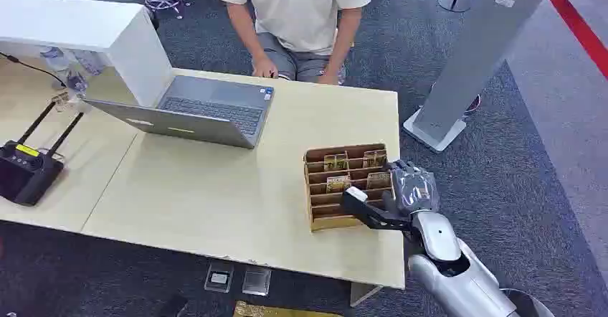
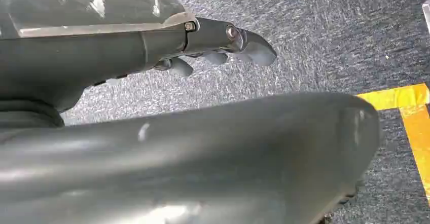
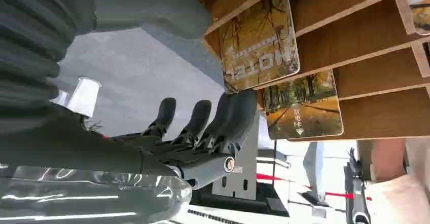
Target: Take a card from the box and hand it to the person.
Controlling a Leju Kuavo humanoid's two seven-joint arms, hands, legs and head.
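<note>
A wooden slotted box (image 1: 323, 216) stands near the table's front right corner with several yellow cards upright in its slots. My right hand (image 1: 405, 188) reaches over its right end, thumb toward me and fingers (image 1: 401, 168) on the far side of one card (image 1: 378, 180). In the right wrist view that card (image 3: 258, 41), printed HOTEL, stands in its slot (image 3: 365, 36). My right hand's (image 3: 203, 127) fingertips touch its edge and the thumb (image 3: 152, 11) stays off it. Another card (image 3: 304, 105) sits one slot over. The person (image 1: 301, 16) sits across the table. My left hand (image 2: 223, 41) hangs over carpet, holding nothing.
An open laptop (image 1: 208, 109) lies mid-table in front of the person. A black remote controller (image 1: 25, 170) with antennas sits at the left, and a white cabinet (image 1: 86, 30) stands behind it. A grey post (image 1: 473, 59) rises right of the table. Yellow tape (image 2: 405, 107) marks the floor.
</note>
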